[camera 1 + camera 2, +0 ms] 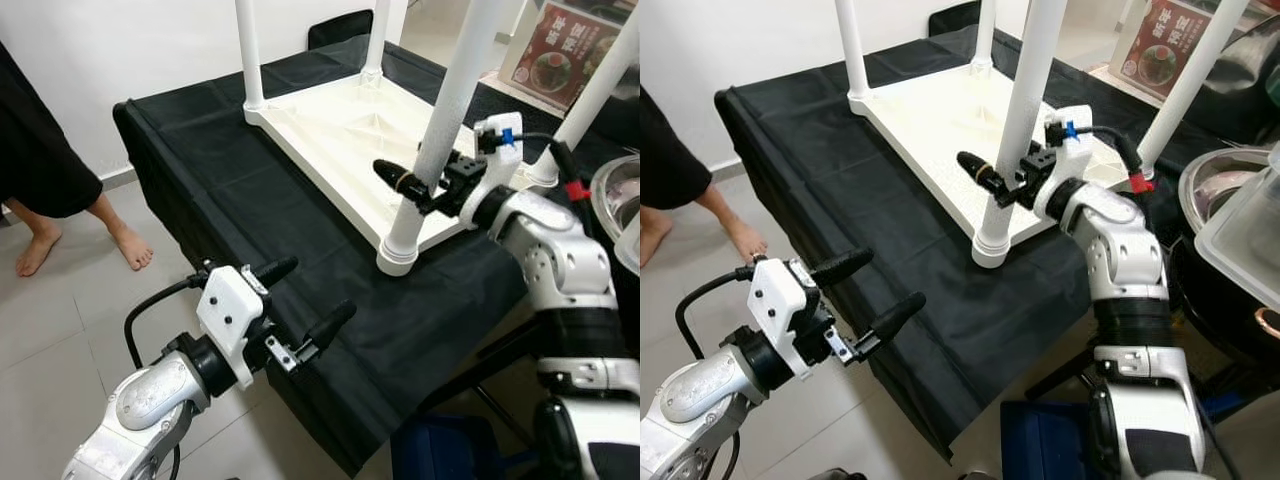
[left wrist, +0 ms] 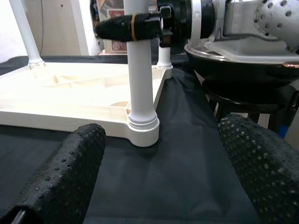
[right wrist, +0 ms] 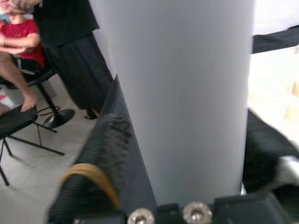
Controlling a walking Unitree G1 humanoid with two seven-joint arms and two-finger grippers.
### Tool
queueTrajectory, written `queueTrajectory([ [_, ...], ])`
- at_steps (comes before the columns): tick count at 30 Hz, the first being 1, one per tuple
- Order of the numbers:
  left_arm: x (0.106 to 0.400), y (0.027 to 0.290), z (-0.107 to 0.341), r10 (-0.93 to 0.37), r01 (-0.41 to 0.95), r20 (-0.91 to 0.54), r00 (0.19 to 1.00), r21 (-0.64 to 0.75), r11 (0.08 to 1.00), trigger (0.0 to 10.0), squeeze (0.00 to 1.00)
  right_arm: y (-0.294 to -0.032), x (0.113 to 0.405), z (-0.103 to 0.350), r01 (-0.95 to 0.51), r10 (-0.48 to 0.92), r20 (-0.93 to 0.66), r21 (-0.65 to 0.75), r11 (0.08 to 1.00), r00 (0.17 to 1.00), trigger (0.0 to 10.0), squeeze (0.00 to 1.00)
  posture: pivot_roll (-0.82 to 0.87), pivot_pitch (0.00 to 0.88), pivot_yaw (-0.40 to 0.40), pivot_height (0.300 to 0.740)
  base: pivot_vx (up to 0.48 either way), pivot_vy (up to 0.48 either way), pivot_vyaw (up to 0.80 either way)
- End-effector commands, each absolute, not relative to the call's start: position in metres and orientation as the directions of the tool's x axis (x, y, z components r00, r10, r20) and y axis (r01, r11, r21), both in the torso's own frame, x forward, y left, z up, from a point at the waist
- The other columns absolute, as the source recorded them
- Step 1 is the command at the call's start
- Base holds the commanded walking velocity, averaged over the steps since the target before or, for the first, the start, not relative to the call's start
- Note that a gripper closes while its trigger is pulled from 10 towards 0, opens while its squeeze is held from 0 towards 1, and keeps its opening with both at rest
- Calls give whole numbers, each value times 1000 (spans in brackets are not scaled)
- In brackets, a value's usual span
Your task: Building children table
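The right gripper (image 1: 420,185) is open around the near table leg (image 1: 436,140); its wrist view adds a seated person (image 3: 16,46). The left gripper (image 1: 300,300) hangs spread.

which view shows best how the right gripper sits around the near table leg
The left wrist view: the near table leg stands full on, with one black finger of the right gripper crossing it. The eye views show the fingers either side of it from above. In the right wrist view the leg is a blurred close-up.
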State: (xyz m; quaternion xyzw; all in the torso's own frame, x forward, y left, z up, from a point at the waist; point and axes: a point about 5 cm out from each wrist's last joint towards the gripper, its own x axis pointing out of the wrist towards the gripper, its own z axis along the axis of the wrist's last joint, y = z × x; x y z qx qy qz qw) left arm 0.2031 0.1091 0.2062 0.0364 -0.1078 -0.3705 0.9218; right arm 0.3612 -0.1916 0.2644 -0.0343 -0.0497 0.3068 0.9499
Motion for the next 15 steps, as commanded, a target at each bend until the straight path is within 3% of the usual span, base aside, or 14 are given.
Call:
queueTrajectory([
  [1, 201, 110, 207, -693, 674, 160, 703, 159, 721, 10000, 0, -194, 362, 263, -583, 590, 70, -98, 806, 804, 0, 0, 26, 142, -72, 740, 0, 0, 0],
  [10, 202, 109, 207, -695, 677, 160, 701, 158, 719, 10000, 0, -212, 364, 260, -480, 491, 36, -161, 863, 871, 0, 0, 16, 144, -71, 740, 0, 0, 0],
  [12, 202, 109, 207, -695, 676, 159, 701, 159, 719, 10000, 0, -212, 364, 256, -399, 410, 9, -210, 893, 912, 0, 0, 19, 146, -76, 740, 0, 0, 0],
  [13, 202, 110, 208, -694, 675, 159, 702, 160, 720, 10000, 0, -216, 364, 253, -237, 243, -2, -229, 944, 970, 0, 0, 21, 148, -75, 740, 0, 0, 0],
  [14, 202, 110, 208, -694, 675, 159, 702, 160, 720, 10000, 0, -216, 364, 253, -237, 243, -2, -229, 944, 970, 0, 0, 21, 148, -75, 740, 0, 0, 0],
  [15, 202, 110, 208, -693, 674, 158, 703, 162, 721, 10000, 0, -223, 360, 253, -45, 52, 20, -258, 965, 998, 0, 0, 14, 148, -73, 740, 0, 0, 0],
])
